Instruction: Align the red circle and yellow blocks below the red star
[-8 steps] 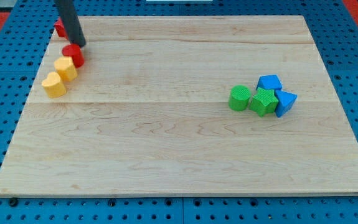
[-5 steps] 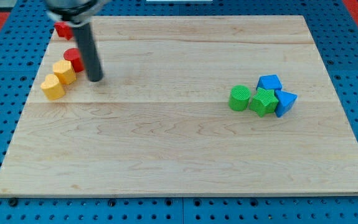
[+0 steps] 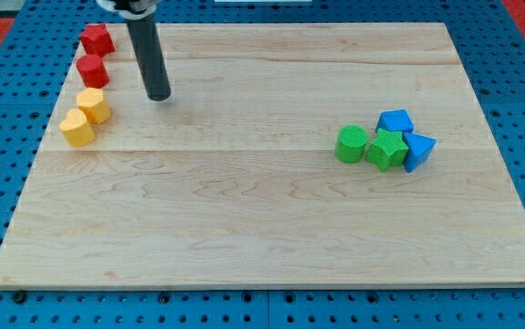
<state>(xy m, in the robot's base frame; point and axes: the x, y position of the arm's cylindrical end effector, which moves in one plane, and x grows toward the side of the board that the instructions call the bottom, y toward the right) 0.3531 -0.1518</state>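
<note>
The red star (image 3: 96, 39) lies at the board's top left corner. The red circle (image 3: 91, 70) sits just below it. Two yellow blocks follow in a slanting line toward the view's bottom left: one (image 3: 93, 105) under the red circle, the other (image 3: 78, 128) below and left of it, touching. My tip (image 3: 158, 95) is on the board to the right of the red circle and the upper yellow block, apart from both.
A cluster sits at the view's right: a green cylinder (image 3: 351, 144), a green star (image 3: 387, 148), a blue cube (image 3: 395, 122) and a blue triangular block (image 3: 418, 150). The wooden board (image 3: 262, 228) lies on a blue pegboard.
The tip moved from above the red circle down to its right, then up and right. The red circle now sits higher, closer under the red star. The yellow blocks barely shifted.
</note>
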